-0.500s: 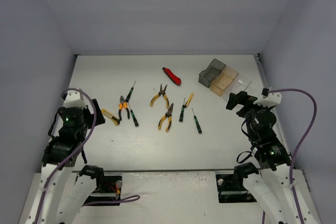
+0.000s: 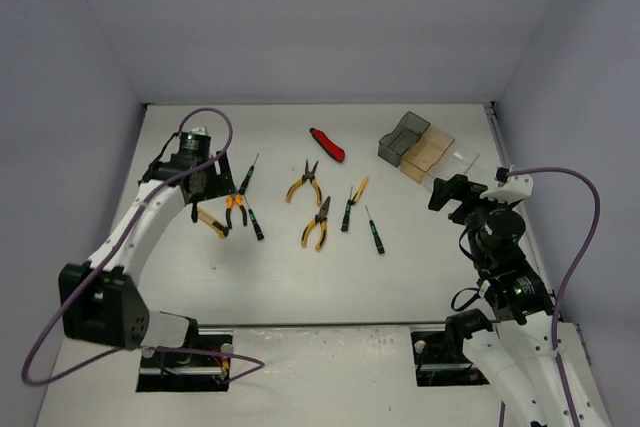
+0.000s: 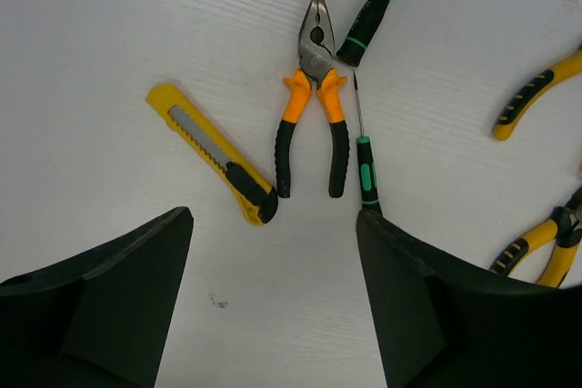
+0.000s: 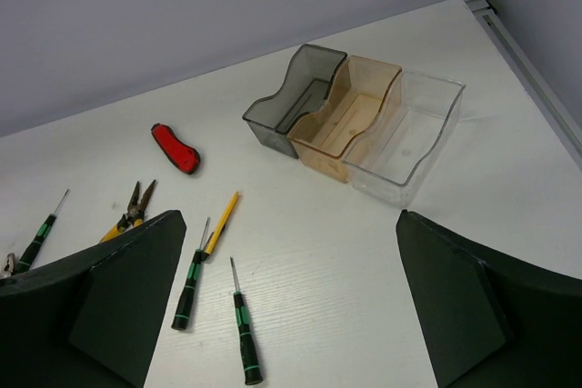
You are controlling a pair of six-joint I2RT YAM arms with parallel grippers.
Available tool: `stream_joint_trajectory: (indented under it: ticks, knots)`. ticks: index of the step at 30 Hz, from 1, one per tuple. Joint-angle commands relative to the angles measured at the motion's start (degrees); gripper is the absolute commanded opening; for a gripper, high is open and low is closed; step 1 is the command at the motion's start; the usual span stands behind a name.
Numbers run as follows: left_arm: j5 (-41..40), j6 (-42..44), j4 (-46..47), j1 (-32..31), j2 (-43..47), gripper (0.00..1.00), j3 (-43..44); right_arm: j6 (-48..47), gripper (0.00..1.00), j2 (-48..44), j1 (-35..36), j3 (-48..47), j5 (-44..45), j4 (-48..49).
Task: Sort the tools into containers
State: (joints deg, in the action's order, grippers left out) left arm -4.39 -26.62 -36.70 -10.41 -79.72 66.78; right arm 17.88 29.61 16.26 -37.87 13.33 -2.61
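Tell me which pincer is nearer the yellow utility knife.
Left. The left pincer hovers open just above the yellow utility knife. The right pincer sits far across the table, near the clear bin.

White table (image 2: pixel 300 277): pliers (image 3: pixel 312 124), screwdrivers (image 4: pixel 244 323), red knife (image 4: pixel 175 148), yellow knife (image 3: pixel 215 154) scattered; three bins (image 4: pixel 350 124) far right.

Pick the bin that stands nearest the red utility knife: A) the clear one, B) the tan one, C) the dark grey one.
C: the dark grey bin is at the end of the row that faces the red utility knife, with the tan bin in the middle and the clear bin at the far end.
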Motion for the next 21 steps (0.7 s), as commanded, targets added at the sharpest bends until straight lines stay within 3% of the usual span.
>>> stream_joint_trajectory:
  ticks: [1,7,13,21]
  knots:
    - [0.1,-3.9,1.4,0.4,-9.9,0.67,7.7,-0.2,1.00,0.9,0.9,-0.6,-1.7,3.0]
    - [0.0,-3.7,1.7,0.3,-22.6,0.58,15.3,0.0,1.00,0.9,1.4,-0.4,-2.9,2.9]
    - [-2.1,-3.0,5.0,0.6,-27.1,0.52,17.4,-0.4,1.00,0.4,2.3,-0.5,-3.2,2.9]
    - [-4.1,-2.1,6.2,0.9,-32.1,0.52,18.8,-0.3,1.00,1.0,2.5,-0.4,-3.8,2.9]
